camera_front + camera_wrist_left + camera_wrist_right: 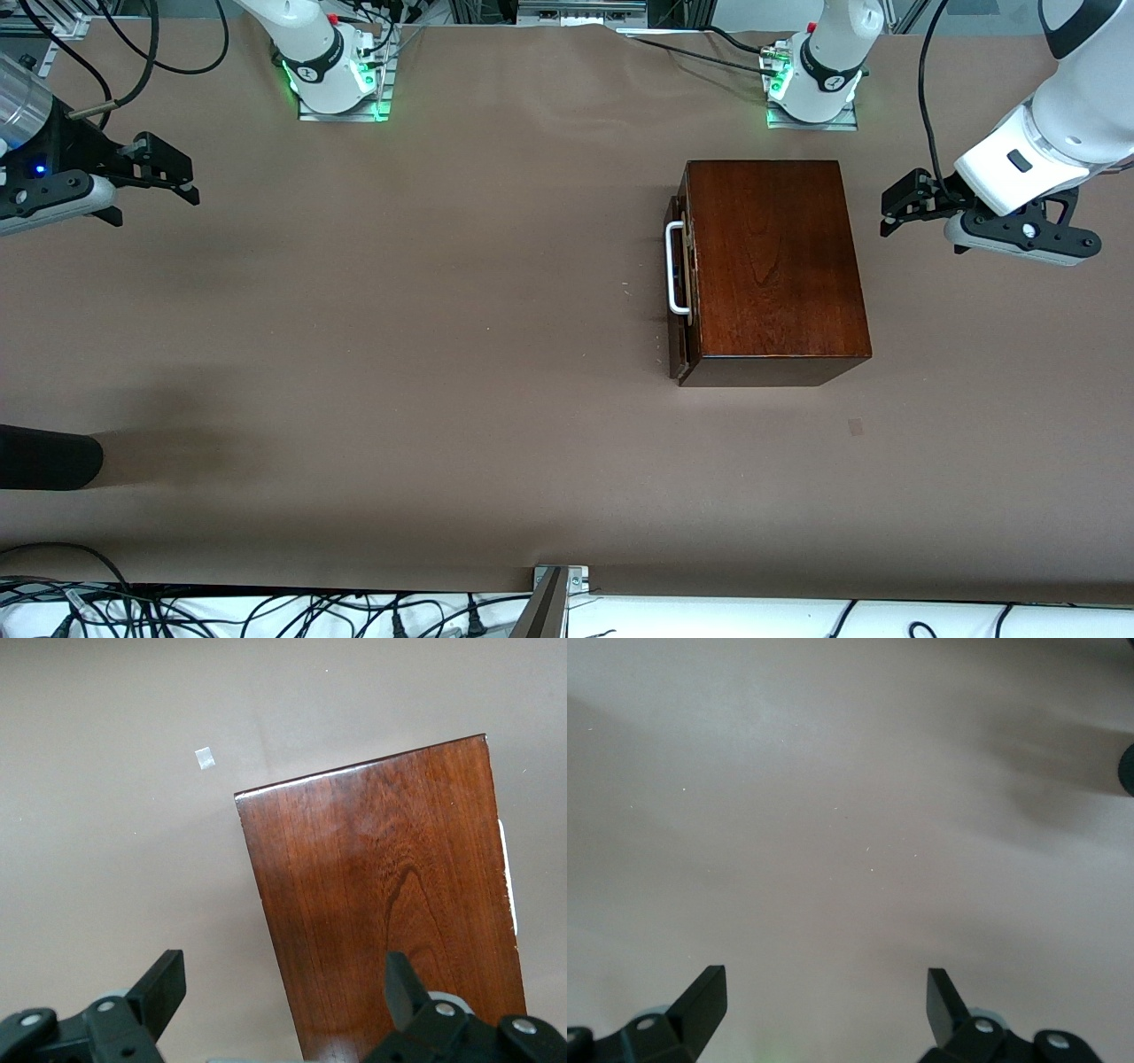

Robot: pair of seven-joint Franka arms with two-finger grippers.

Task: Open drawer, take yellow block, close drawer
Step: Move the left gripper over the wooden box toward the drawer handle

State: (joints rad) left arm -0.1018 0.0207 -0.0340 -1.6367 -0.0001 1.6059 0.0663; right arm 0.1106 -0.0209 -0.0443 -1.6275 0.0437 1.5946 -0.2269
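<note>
The dark reddish-brown wooden box (pixel 775 266) stands on the table toward the left arm's end. Its drawer (pixel 679 292) faces the right arm's end, with a white bar handle (pixel 673 266), and is pushed in or only a sliver out. The yellow block is hidden. My left gripper (pixel 889 211) is open and empty, up in the air beside the box's closed back end. The left wrist view shows the box top (pixel 390 904) between and ahead of the open gripper (pixel 283 970). My right gripper (pixel 164 190) is open and empty over bare table at the right arm's end, as the right wrist view (pixel 826 979) also shows.
A black rounded object (pixel 44 456) juts in at the right arm's end, nearer to the front camera. A small tape patch (pixel 855 427) lies on the brown table (pixel 443 354) near the box. A metal bracket (pixel 554 594) and cables line the table's front edge.
</note>
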